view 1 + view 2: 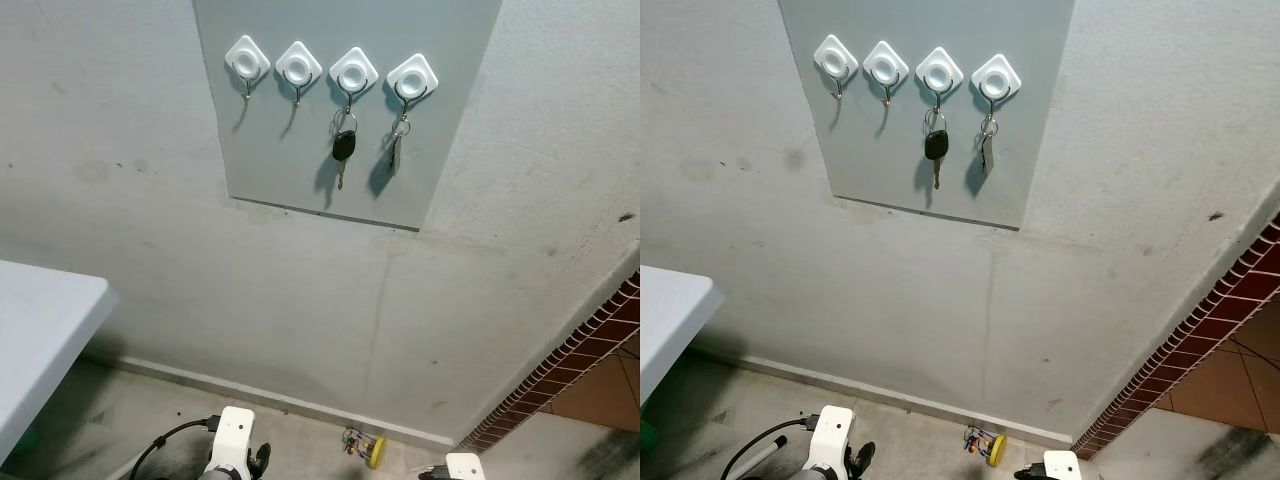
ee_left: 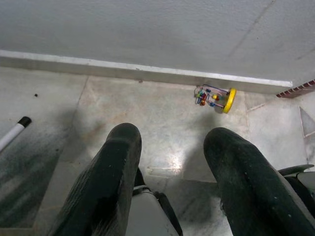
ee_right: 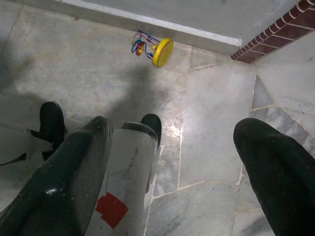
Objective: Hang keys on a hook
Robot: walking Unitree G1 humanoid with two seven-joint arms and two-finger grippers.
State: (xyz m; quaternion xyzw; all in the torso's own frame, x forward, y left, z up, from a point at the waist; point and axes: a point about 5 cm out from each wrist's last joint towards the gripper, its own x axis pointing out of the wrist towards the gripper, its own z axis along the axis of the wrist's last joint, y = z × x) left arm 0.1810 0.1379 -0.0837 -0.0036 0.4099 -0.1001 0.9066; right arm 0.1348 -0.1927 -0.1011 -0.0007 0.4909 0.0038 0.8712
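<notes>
Down by the robot's feet, well below the board (image 1: 345,110), both arms hang: the left gripper (image 2: 172,147) and the right gripper (image 3: 172,142) each point at the floor (image 2: 147,113) with jaws spread and nothing held. Past them, against the wall's foot, lies one yellow toy (image 1: 366,447). One counter (image 1: 40,330) juts in left of the board. On the board sit four hooks: two bare on the left (image 1: 247,62) (image 1: 297,68), one carrying a black key (image 1: 343,146), one carrying a silver key (image 1: 397,150). The task looks finished. Risk, as I judge it: a careless brush near the board could knock either key loose, since each hangs freely by its ring.
</notes>
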